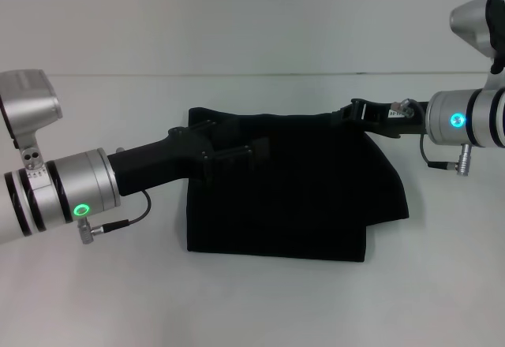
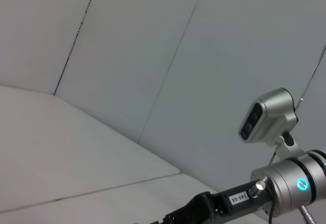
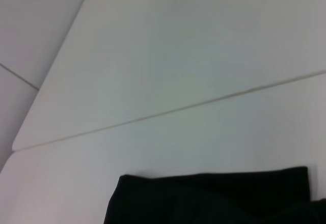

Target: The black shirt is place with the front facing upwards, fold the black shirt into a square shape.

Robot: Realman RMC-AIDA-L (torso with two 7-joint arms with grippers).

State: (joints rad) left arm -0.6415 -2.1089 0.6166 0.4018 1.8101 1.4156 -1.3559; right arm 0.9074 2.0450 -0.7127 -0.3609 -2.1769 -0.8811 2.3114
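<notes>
Both hands reach over the folded black shirt (image 1: pixel 284 197) on the worktop (image 1: pixel 252 300): left hand (image 1: pixel 237 158) and right hand (image 1: pixel 359 113) at its far edge; grip unclear.

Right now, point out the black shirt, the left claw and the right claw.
black shirt (image 1: pixel 300 205): head view, middle of the folded cloth.
left claw (image 1: pixel 237 158): head view, fingertips over the shirt's left part.
right claw (image 1: pixel 357 113): head view, tip at the shirt's far right edge.

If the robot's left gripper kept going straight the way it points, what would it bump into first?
Probably the right gripper: the left gripper already sits over the shirt's far edge, pointing across it. Height above the cloth is unclear.
</notes>
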